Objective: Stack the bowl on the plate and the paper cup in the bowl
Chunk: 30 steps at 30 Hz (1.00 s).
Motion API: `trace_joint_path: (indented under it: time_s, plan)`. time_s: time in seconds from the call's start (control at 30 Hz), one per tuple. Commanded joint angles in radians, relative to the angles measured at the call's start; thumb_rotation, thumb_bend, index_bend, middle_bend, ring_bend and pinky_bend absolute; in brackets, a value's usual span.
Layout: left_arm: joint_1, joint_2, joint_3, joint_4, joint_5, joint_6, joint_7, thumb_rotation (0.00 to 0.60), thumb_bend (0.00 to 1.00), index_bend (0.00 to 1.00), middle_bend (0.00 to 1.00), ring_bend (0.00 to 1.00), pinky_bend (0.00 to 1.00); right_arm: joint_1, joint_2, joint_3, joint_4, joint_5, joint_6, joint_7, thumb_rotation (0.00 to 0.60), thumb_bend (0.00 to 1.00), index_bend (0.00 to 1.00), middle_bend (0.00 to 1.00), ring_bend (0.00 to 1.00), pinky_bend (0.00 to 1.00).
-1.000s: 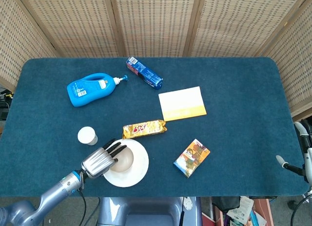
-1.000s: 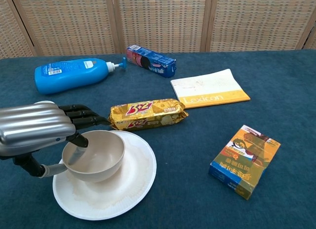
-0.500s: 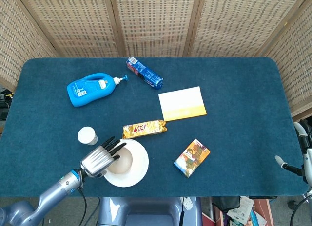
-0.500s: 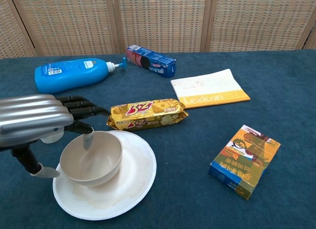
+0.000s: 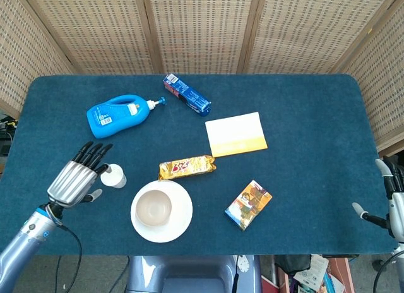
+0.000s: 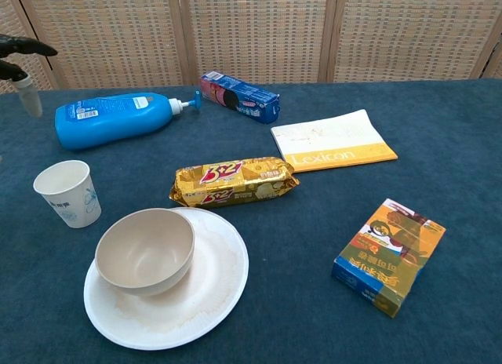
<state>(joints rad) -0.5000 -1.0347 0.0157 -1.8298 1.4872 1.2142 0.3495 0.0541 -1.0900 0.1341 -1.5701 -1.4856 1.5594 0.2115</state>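
robot hand above blue table, wicker screens behind

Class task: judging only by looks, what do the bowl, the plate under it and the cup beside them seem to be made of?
Bowl: probably matte plastic or ceramic, thick beige wall.
Plate: likely paper or foam, thin white rim, faintly stained.
Paper cup: white paper, printed, rolled lip.

Left hand off bowl, leftward.
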Motion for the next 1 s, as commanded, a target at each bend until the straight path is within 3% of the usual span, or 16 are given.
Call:
trace_joint_path:
  time_s: [0.03,0.37,1.0]
  plan:
    - [0.024,0.002,0.008,0.038,-0.019,0.005,-0.026,0.6,0.21,0.38,0.0,0.0,0.0,0.002,-0.001,-0.002,-0.003,-0.004,-0.001,-0.005,0.6,0.15,0.0,0.0,0.0,0.0]
    - [0.038,-0.079,0.005,0.174,-0.056,-0.041,-0.058,0.6,0.21,0.4,0.0,0.0,0.0,0.01,-0.008,-0.008,-0.014,-0.021,-0.005,-0.031,0.6,0.15,0.0,0.0,0.0,0.0]
    - [0.008,-0.207,-0.01,0.275,-0.099,-0.134,0.017,0.6,0.23,0.44,0.0,0.0,0.0,0.008,-0.005,-0.006,-0.006,-0.01,-0.003,-0.013,0.6,0.15,0.0,0.0,0.0,0.0]
